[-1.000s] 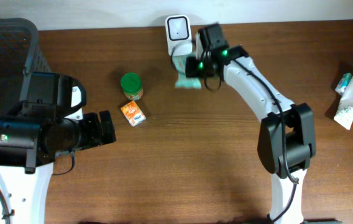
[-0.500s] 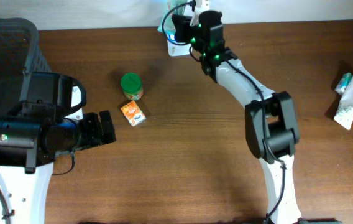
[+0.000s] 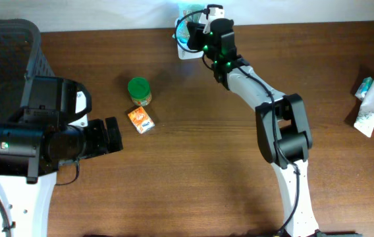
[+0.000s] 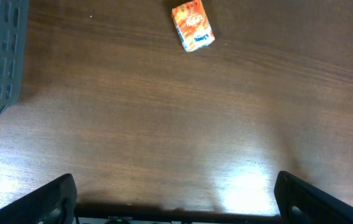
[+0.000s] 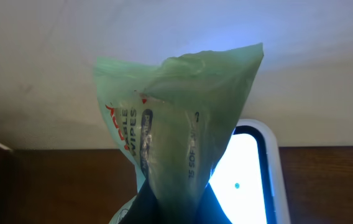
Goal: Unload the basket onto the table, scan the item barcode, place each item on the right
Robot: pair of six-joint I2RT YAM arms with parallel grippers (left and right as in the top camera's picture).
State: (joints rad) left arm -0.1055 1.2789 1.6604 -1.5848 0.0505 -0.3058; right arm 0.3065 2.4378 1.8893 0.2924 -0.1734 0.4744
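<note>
Pinching a green "WIPES" packet [image 5: 183,124], the right claw [image 5: 173,204] faces the scanner [image 5: 250,165].

Pale green packet [image 5: 176,124] (red lettering), white scanner [image 5: 251,186], orange carton [image 4: 192,25], brown wood-grain table [image 4: 164,124]

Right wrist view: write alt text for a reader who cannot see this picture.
A crumpled green wipes packet stands upright, its lower end pinched in the right arm's jaws. Just behind it, to the right, is a white scanner with a glowing screen, on a brown table against a pale wall.
</note>
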